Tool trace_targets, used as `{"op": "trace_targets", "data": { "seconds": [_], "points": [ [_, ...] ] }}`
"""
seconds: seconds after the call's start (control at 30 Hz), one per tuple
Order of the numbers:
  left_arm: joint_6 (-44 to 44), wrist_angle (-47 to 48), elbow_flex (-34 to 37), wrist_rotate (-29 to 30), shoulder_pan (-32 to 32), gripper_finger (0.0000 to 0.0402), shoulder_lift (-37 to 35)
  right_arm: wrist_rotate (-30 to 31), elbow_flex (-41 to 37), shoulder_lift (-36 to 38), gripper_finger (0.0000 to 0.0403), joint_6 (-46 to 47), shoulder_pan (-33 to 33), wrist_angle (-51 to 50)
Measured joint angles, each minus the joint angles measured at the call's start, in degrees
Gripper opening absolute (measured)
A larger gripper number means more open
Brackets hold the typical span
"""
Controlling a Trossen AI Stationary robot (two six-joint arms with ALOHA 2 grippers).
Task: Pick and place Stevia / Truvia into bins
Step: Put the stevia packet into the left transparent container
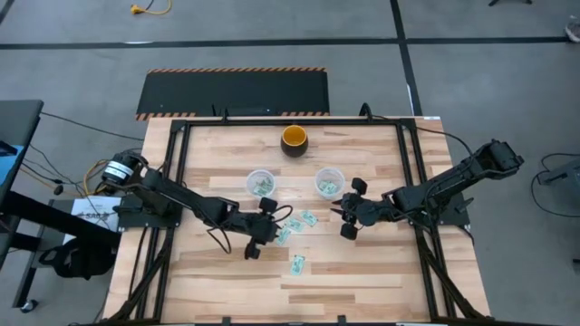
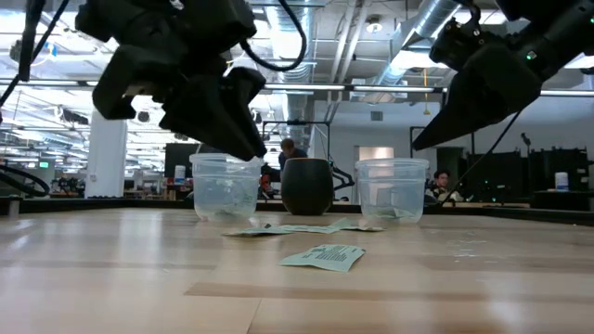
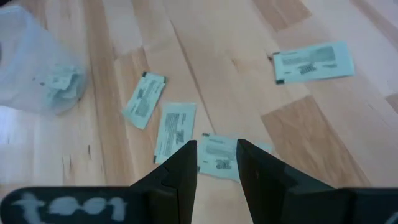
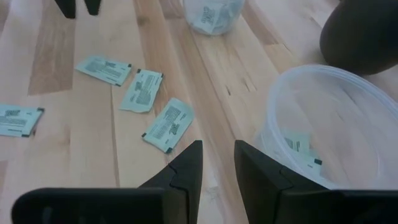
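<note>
Nearest my low camera lies one sachet (image 2: 322,256) flat on the worktop (image 2: 111,278), with a few more behind it in front of the two cups (image 2: 224,186) and the dark bowl (image 2: 307,186); both arms hang clear above the wood. From the high view, my left hand (image 1: 263,228) hovers over the loose cluster of sachets below the left cup (image 1: 260,182), and my right hand (image 1: 347,215) sits just beside the right cup (image 1: 328,182), below and to its right; each cup already holds a few packets, and one sachet (image 1: 298,263) lies apart, nearer the front edge. Through the left wrist, the fingers (image 3: 180,174) stand a little apart with nothing between them, and a sachet (image 3: 219,155) lies straight beyond the gap, two more next to it. Through the right wrist, its fingers (image 4: 186,168) are likewise slightly parted and empty, with the right cup (image 4: 329,124) close on one side and four sachets on the other. I judge we are between picks, left arm lined up for the next one. The next move calls for dropping the left hand straight down, tips astride that packet's edges, since flat paper could slide instead of lifting.
</note>
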State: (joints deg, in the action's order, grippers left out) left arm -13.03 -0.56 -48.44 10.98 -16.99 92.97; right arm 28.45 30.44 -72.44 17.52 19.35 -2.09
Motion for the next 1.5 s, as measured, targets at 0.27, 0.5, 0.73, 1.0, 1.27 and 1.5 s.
{"op": "trace_targets", "data": {
  "seconds": [0.27, 0.5, 0.73, 1.0, 1.27, 1.5],
  "points": [
    [-2.30, 0.33, -0.31, -0.22, -0.04, 0.0117, 0.00, -0.01, 0.00, 0.00, 0.0087, 0.00, 0.00, -0.94],
    [-1.61, 0.16, -0.31, -0.20, -0.04, 0.0168, 0.00, -0.02, 0.00, 0.00, 0.0087, -0.02, 0.00, -0.93],
    [-0.80, -0.23, -0.31, -1.24, -0.04, 0.0204, 0.00, -0.02, 0.00, 0.00, 0.0087, -0.15, 0.00, -0.91],
    [0.36, -0.18, -0.31, -2.80, -0.04, 0.0206, 0.00, -0.02, 0.00, 0.00, 0.0087, -1.03, 0.00, -0.91],
    [1.71, 4.43, -3.07, -3.05, -0.04, 0.0206, 2.98, -0.04, -0.02, 0.00, 0.0087, -1.03, 0.00, -1.30],
    [0.36, 7.64, -7.61, -4.20, 0.51, 0.0206, 6.14, -0.04, -0.01, 0.00, 0.0087, -0.99, 0.01, -2.60]
  ]
}}
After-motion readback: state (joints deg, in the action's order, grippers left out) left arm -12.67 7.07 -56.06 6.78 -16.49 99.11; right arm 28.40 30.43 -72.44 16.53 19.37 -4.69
